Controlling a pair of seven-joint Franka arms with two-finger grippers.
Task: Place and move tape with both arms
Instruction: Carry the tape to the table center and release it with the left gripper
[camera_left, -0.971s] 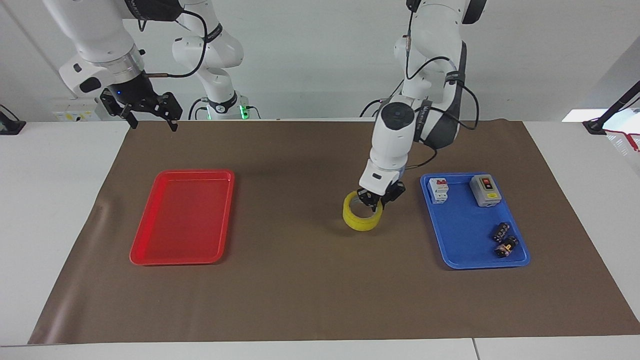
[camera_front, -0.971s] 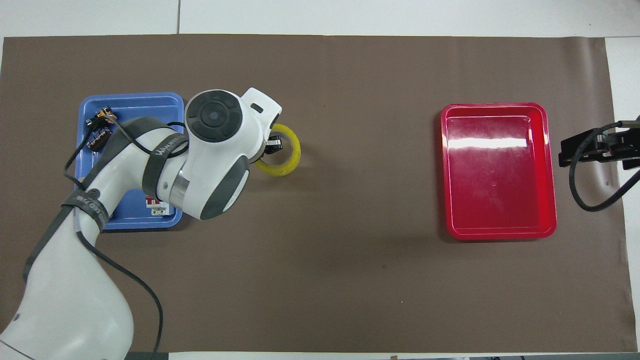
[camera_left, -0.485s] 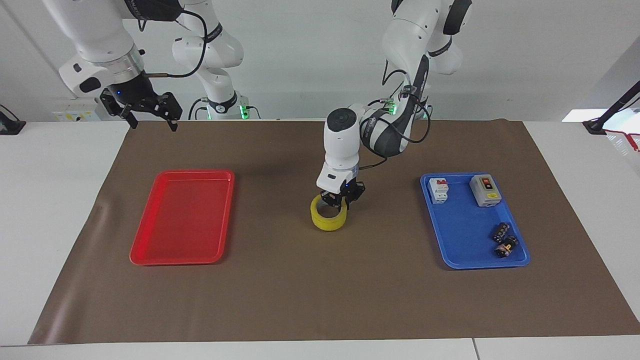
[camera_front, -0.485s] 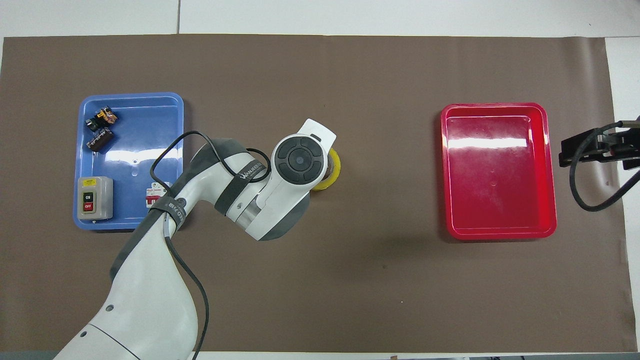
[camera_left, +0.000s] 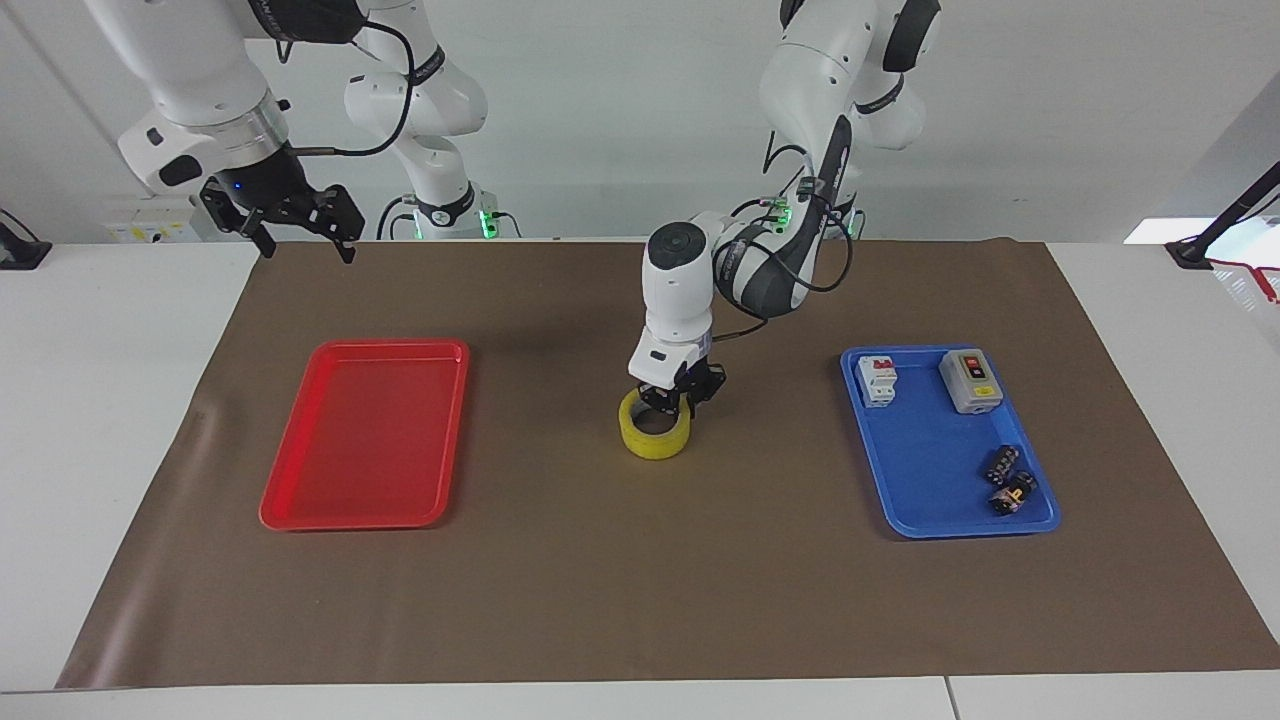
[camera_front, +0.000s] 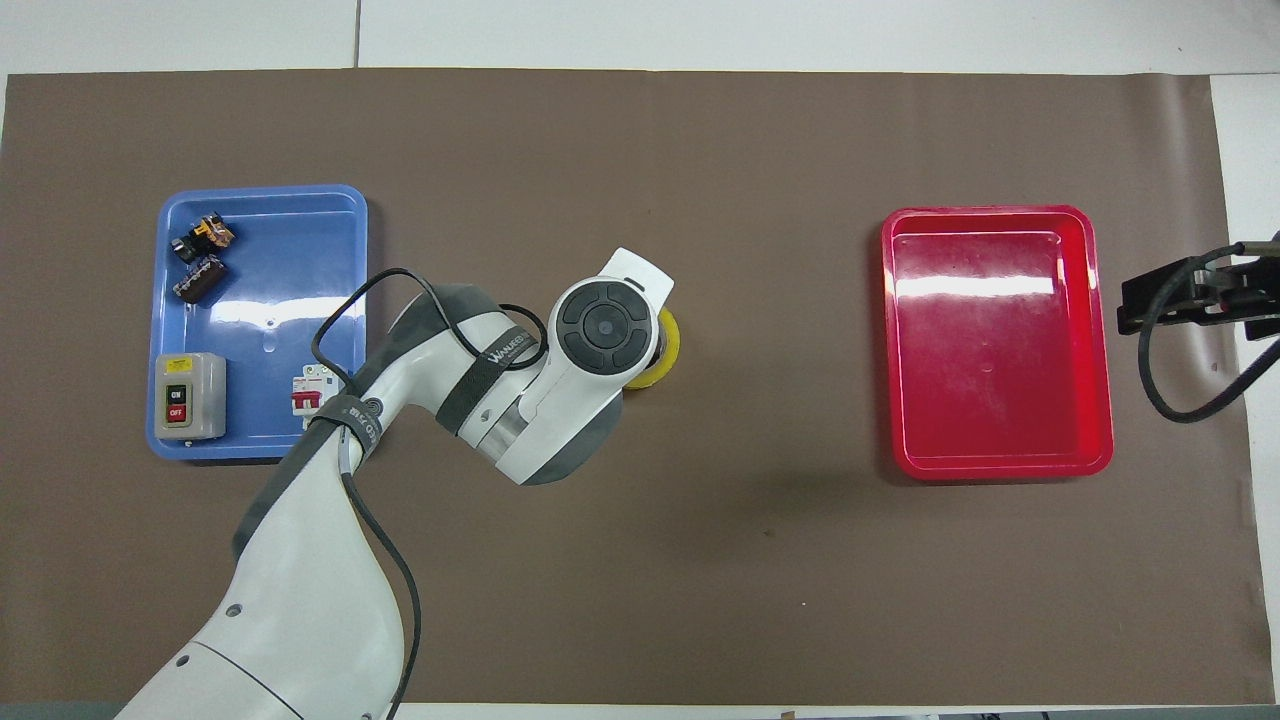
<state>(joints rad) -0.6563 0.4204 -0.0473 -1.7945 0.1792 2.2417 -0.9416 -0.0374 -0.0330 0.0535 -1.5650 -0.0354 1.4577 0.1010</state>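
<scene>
Tape is lying flat on the brown mat, hole facing up, roughly mid-table, between the red tray and blue tray. As a ring it has no long axis, so approach angle isn't mattering much; only the rim wall is giving a hold.

Your left gripper is sitting right on the rim on the side nearer the robots, fingers pointing down and pinching the ring wall, one inside the hole & one outside, as far as the facing view is showing. From overhead the wrist is covering most of the tape, so only a yellow sliver is peeking out toward the right arm's end.

Your right gripper is waiting up in the air over the mat's edge at its own end, fingers spread, nothing in them. It's well apart from the tape; the left arm is clearly the nearer one.

My guess: you're placing the tape at centre for a handover, so the next move is turning on letting go w/o dragging the ring.

Room: mat is bare around the tape on all sides. Red tray is empty. Blue tray is carrying a switch box, a breaker & two small dark parts, all away from the path.
</scene>
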